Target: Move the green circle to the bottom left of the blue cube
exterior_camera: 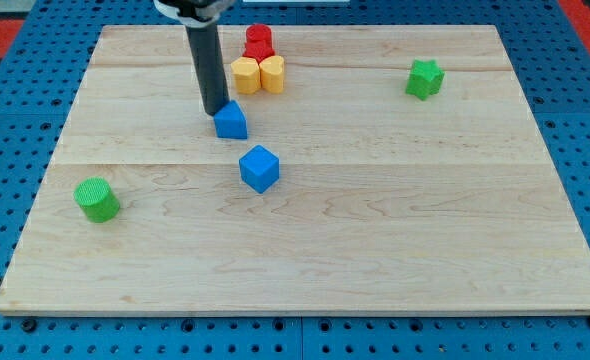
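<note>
The green circle (97, 199), a short green cylinder, stands near the board's left edge, low in the view. The blue cube (259, 168) sits near the board's middle, to the right of and a little above the green circle. My tip (216, 110) rests on the board at the upper left of the blue cube, touching or nearly touching the left side of a blue triangular block (231, 120). The tip is far from the green circle.
Two yellow blocks (258, 74) sit side by side near the view's top, with red blocks (259, 41) just behind them. A green star block (424, 78) is at the upper right. The wooden board (375, 250) lies on a blue perforated table.
</note>
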`<action>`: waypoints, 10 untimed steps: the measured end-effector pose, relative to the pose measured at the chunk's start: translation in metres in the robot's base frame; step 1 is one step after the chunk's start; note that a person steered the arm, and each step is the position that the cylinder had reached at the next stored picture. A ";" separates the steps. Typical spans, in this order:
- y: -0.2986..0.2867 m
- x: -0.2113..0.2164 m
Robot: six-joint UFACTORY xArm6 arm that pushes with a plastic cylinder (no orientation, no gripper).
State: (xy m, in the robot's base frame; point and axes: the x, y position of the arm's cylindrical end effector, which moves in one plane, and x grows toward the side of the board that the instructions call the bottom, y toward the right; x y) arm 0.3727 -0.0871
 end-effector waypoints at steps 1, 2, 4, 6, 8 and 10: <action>0.023 0.031; -0.039 0.029; -0.211 0.077; -0.201 0.147; -0.106 0.123; -0.020 0.117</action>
State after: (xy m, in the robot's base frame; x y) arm 0.4897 -0.1068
